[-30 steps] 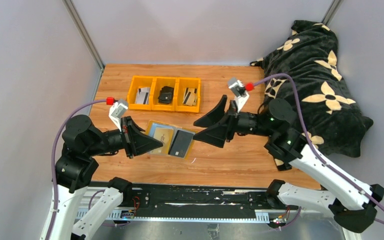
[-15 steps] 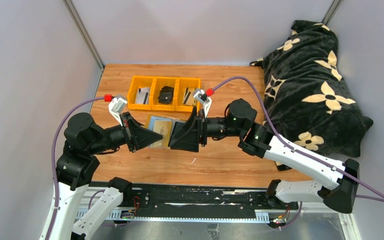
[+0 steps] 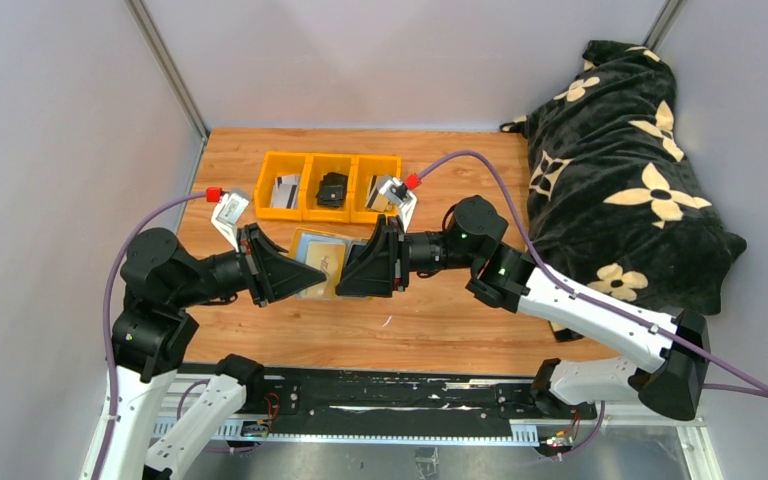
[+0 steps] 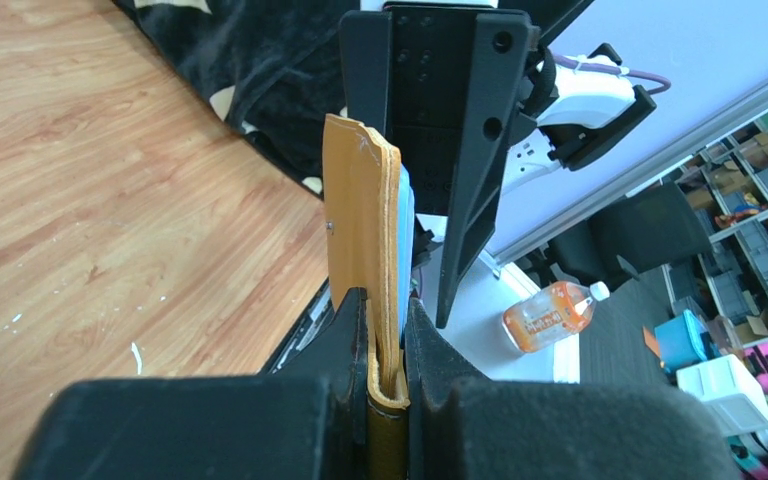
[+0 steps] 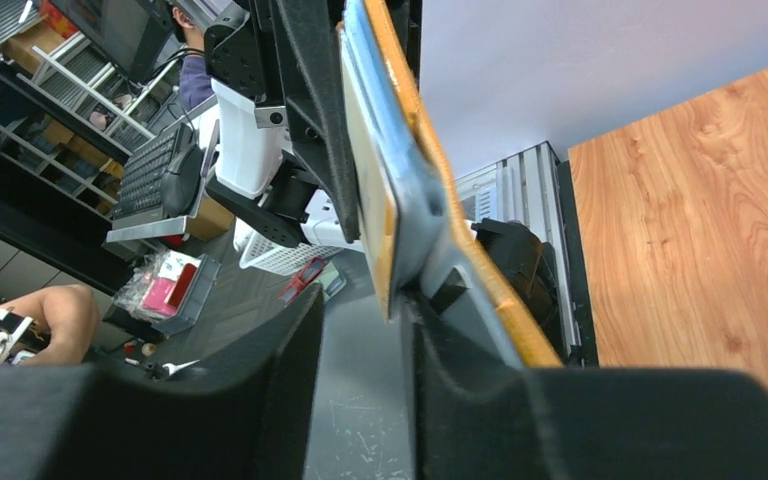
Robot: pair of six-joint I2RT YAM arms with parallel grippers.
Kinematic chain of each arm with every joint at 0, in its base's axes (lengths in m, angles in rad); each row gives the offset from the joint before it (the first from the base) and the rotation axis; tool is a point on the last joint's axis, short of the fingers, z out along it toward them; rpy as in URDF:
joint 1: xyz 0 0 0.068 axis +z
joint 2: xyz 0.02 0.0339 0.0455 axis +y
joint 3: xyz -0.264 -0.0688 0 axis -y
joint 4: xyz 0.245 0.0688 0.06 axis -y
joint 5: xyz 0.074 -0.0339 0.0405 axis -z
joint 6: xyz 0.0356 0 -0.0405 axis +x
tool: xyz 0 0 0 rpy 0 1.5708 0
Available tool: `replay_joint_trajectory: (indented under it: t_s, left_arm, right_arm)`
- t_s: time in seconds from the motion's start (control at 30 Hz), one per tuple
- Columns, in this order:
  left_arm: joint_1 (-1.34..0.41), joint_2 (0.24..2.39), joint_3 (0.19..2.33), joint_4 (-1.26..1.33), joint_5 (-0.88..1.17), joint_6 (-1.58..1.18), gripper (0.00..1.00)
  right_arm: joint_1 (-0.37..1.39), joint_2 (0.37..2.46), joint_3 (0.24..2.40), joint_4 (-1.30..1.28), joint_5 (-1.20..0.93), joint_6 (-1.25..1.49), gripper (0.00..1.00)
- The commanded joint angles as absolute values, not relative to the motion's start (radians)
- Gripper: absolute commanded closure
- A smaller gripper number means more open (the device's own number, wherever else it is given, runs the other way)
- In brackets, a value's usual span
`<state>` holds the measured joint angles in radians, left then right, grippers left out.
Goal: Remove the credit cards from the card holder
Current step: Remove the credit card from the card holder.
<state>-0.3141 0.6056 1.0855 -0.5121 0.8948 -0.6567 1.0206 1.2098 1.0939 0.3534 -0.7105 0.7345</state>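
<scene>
The mustard-yellow card holder (image 3: 308, 250), grey-blue inside with a tan credit card (image 3: 327, 268) showing, hangs open above the desk (image 3: 440, 320), its long axis left-right. The left fingers (image 4: 345, 335) clamp its left end; the right fingers (image 5: 270, 350), partly open, straddle the tan card's edge near the holder's middle.

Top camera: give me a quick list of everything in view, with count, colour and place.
card holder: one, mustard-yellow, mid-table between the grippers
card in holder: at least one shows, tan
bins: three, yellow, in a row at the table's back
cards in bins: several, pale with dark stripes, left and right bins
folded item: one, black, middle bin
blanket: one, black with cream flowers, back right
table: one, wooden
left gripper: shut on the card holder
right gripper: open, jaws around the tan card's edge
</scene>
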Motion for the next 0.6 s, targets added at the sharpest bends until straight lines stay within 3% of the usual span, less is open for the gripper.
replay_joint_trajectory:
  t_s: [0.0, 0.47, 0.57]
  left_arm:
    - [-0.314, 0.595, 1.067, -0.449, 0.953, -0.702, 1.00]
    - [-0.314, 0.589, 1.057, -0.461, 0.927, -0.669, 0.97]
    - [-0.314, 0.590, 1.064, -0.481, 0.889, -0.649, 0.94]
  right_arm:
    - [1.029, 1.245, 1.098, 0.508, -0.723, 0.809, 0.67]
    - [1.023, 1.260, 1.023, 0.658, -0.650, 0.929, 1.00]
    - [1.022, 1.244, 0.986, 0.720, -0.651, 0.950, 1.00]
